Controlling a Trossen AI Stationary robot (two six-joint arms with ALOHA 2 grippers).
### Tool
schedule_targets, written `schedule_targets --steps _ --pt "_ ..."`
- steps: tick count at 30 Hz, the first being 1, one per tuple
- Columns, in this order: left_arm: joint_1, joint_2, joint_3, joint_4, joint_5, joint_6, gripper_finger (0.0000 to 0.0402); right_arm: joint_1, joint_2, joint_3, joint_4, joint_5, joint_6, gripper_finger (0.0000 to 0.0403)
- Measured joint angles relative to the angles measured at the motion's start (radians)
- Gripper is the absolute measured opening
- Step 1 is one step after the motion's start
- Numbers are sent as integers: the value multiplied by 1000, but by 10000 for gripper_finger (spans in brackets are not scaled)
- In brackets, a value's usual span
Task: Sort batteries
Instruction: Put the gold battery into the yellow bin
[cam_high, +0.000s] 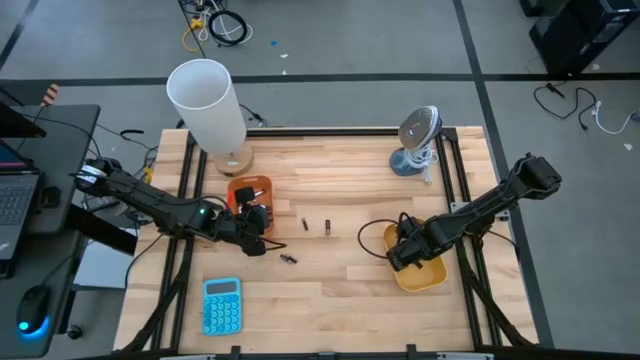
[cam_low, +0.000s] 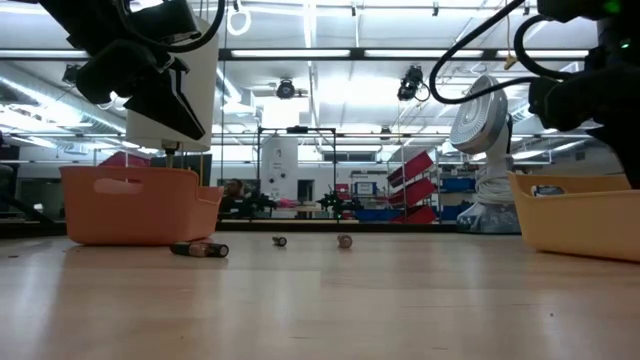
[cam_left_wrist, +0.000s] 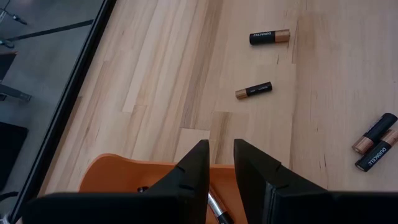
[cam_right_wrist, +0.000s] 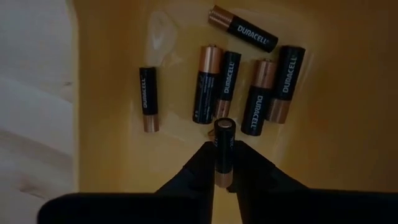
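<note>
The right gripper (cam_right_wrist: 224, 163) hangs over the yellow tray (cam_high: 432, 277). Between its fingers stands one black-and-copper battery (cam_right_wrist: 223, 149), and the fingers close against its sides. Just beyond the fingertips, six more batteries (cam_right_wrist: 216, 87) lie on the tray floor, most of them roughly parallel, one set slantwise farthest from the gripper.

The left gripper (cam_left_wrist: 221, 168) sits over the near rim of the orange tray (cam_left_wrist: 118, 171). A narrow gap shows between its fingers. A silvery cylindrical item (cam_left_wrist: 216, 208) appears in that gap, possibly a battery, but whether the fingers grip it cannot be told. Ahead of this gripper, on the bare wooden table (cam_high: 340, 290), two single cells (cam_left_wrist: 254, 91) lie apart from each other, and a pair of cells (cam_left_wrist: 375, 140) lies side by side off to one side.
</note>
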Motion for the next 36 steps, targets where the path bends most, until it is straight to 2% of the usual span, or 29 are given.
schedule_targets --steps 16,21,26,32,36 --pt "0 0 0 0 0 -1 76 0 -19 13 -1 0 11 65" --pt "0 0 0 0 0 -1 76 0 -42 90 -3 72 -29 59" --pt "0 0 0 0 0 -2 76 2 -51 210 4 182 -221 54" --pt "0 0 0 0 0 -1 76 -37 -51 309 89 410 -479 53" --pt "0 0 0 0 0 0 76 -106 -51 319 215 437 -637 52"
